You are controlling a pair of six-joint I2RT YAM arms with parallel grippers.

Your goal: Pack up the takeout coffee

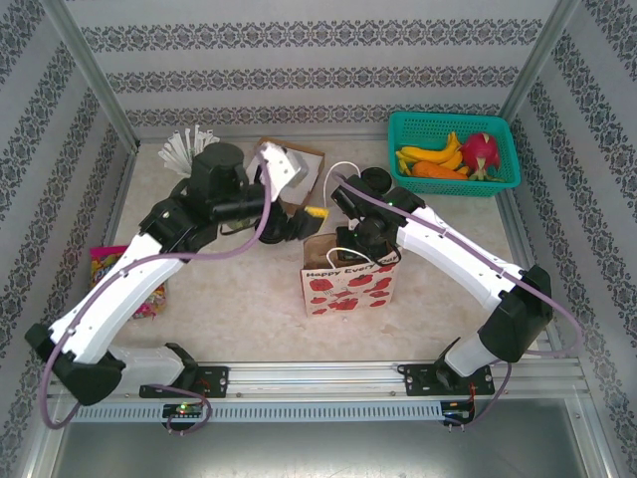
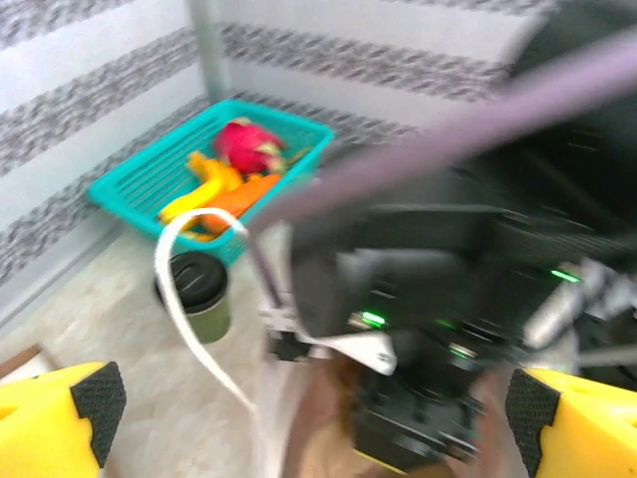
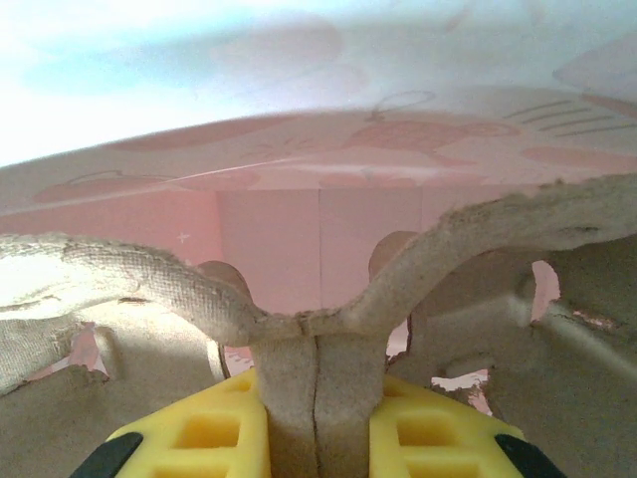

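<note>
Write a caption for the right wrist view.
Right gripper pinches the cup carrier by its handle inside the paper bag.

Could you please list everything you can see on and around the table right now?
cup: one, black lid, green below, beside the basket
basket: one, teal, far right corner
bananas: a bunch, yellow, in the basket
dragon fruit: one, pink, in the basket
carrot: one, orange, in the basket
bag: one, brown with red print, table centre
carrier: one, grey-brown pulp, inside the bag
straws: a bundle, white, far left
box: one, brown, far centre
packet: one, multicoloured, left edge
left gripper: one, yellow pads, jaws open, beyond the bag
right gripper: one, yellow pads, jaws shut on the carrier's handle, in the bag
</note>
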